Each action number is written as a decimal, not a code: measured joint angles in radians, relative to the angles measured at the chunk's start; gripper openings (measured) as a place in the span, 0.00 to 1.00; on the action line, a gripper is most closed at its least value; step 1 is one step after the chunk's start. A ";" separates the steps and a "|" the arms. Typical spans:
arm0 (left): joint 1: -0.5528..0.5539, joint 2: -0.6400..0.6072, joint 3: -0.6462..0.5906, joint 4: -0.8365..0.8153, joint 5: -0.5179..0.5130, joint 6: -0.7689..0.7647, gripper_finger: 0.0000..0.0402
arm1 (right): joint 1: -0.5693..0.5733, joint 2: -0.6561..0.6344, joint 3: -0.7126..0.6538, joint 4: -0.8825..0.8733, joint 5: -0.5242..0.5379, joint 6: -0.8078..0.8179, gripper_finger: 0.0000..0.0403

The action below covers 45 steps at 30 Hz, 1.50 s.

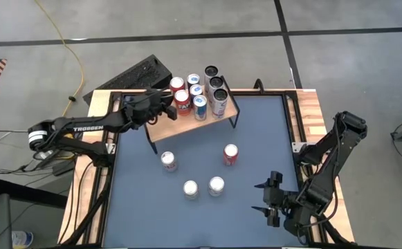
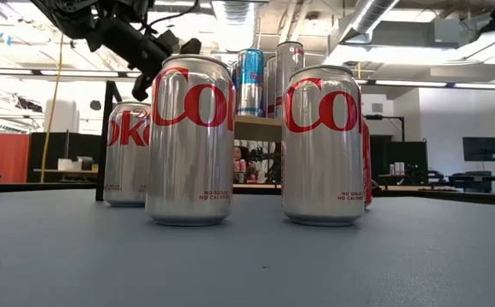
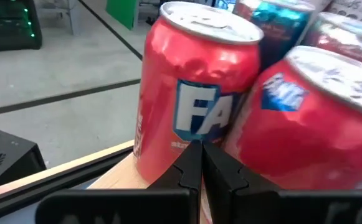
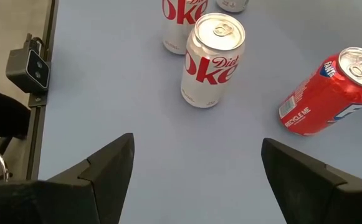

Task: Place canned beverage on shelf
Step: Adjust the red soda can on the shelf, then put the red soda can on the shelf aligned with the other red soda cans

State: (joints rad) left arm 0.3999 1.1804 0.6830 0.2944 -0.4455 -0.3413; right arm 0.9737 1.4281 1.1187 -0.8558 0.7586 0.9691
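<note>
Shelf (image 2: 260,128) mostly hidden behind silver cans (image 2: 189,141) in low view; far labels unreadable.

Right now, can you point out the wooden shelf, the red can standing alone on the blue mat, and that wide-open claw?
shelf (image 1: 165,129): high view, bare front part of its wooden board.
red can (image 1: 230,154): high view, its side just below the silver lid.
right gripper (image 1: 268,197): high view, the gap between its open fingertips.
</note>
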 joint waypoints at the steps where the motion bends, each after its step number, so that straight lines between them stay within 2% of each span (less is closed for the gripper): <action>1: -0.009 -0.010 0.000 -0.002 -0.004 0.000 0.00 | 0.000 0.000 0.000 0.000 0.000 0.000 0.82; 8: -0.083 -0.161 0.000 -0.109 0.004 -0.006 0.00 | -0.002 0.000 0.000 -0.003 0.002 -0.015 0.82; 14: -0.184 -0.276 0.000 -0.142 0.292 -0.039 0.01 | -0.015 0.000 0.000 -0.005 0.003 -0.026 0.82; 18: -0.292 -0.258 0.000 -0.088 0.354 -0.049 0.05 | -0.033 0.000 0.000 -0.004 0.003 -0.027 0.82; 24: -0.458 -0.112 0.029 0.073 0.294 0.049 0.25 | -0.040 0.000 0.000 0.003 0.000 -0.027 0.82; 29: -0.526 0.067 0.179 0.061 0.262 0.141 0.45 | -0.029 -0.002 0.000 0.003 -0.031 -0.007 0.82; 34: -0.520 0.251 0.395 -0.071 0.321 0.127 0.56 | -0.003 -0.002 0.000 -0.016 -0.078 0.059 0.82; 36: -0.520 0.318 0.491 -0.162 0.332 0.135 0.58 | 0.004 -0.002 0.000 -0.041 -0.053 0.094 0.82; 40: -0.533 0.420 0.682 -0.293 0.412 0.158 0.59 | -0.027 -0.001 0.000 -0.169 0.105 0.213 0.82; 42: -0.554 0.431 0.768 -0.342 0.477 0.166 0.57 | -0.064 0.000 0.000 -0.272 0.170 0.289 0.82; 45: -0.591 0.428 0.863 -0.415 0.537 0.184 0.54 | -0.145 -0.001 -0.023 -0.402 0.199 0.343 0.81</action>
State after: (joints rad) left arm -0.1911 1.6082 1.5465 -0.1205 0.0920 -0.1576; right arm 0.8289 1.4269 1.0953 -1.2581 0.9578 1.3117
